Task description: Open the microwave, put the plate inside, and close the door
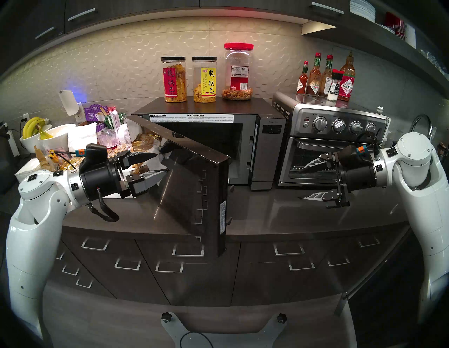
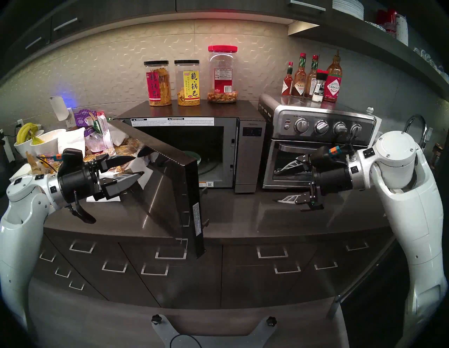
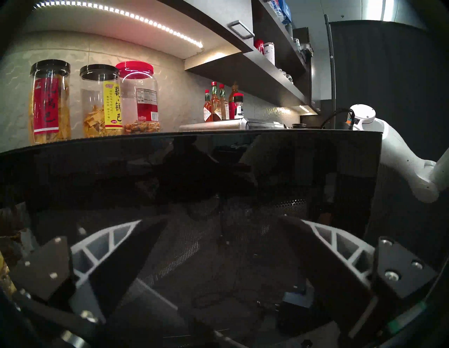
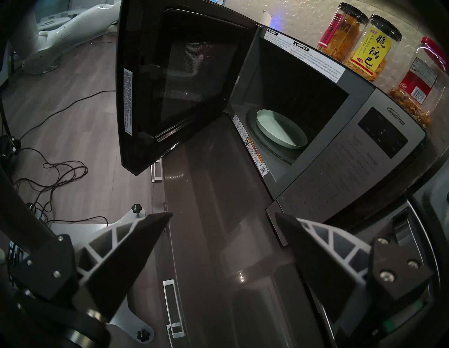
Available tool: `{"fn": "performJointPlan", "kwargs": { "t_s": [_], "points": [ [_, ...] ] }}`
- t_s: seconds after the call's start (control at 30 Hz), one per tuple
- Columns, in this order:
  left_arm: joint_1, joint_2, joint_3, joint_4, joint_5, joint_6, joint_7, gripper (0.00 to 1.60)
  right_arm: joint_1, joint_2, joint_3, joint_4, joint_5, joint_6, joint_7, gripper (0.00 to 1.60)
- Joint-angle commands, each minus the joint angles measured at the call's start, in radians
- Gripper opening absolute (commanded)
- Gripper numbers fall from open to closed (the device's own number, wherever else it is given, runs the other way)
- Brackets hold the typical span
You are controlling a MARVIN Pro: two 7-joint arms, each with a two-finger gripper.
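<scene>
Both grippers empty, jaws apart | plate (image 4: 281, 128) seated inside microwave (image 4: 315, 116) | door (image 1: 189, 175) swung open | left gripper (image 1: 155, 165) positioned at door's 9 o'clock | right gripper (image 1: 306, 182) held at 3 o'clock

plate (image 4: 281, 128) in microwave (image 4: 315, 155), door (image 4: 170, 80) ajar

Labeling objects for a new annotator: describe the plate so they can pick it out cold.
Find the big black microwave on the countertop, its door swung open to the left. Look into the cavity: the plate lies flat on the glass turntable. It is pale mint green, round and shallow, and the only dish inside; the stacked plates on the top shelf are white.
</scene>
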Motion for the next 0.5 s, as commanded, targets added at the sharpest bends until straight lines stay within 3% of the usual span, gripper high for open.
{"fn": "performJointPlan", "kwargs": {
  "t_s": [0.0, 0.27, 0.47],
  "points": [
    [-0.085, -0.017, 0.068, -0.036, 0.034, -0.021, 0.074, 1.60, 0.012, -0.001, 0.004, 0.000, 0.007, -0.002, 0.004, 1.60],
    [-0.106, -0.046, 0.163, -0.063, 0.105, -0.031, 0.161, 1.60, 0.012, -0.001, 0.003, 0.000, 0.007, -0.003, 0.004, 1.60],
    [-0.136, -0.098, 0.249, -0.074, 0.183, -0.029, 0.288, 1.60, 0.012, -0.001, 0.003, 0.000, 0.008, -0.003, 0.004, 1.60]
  ]
}}
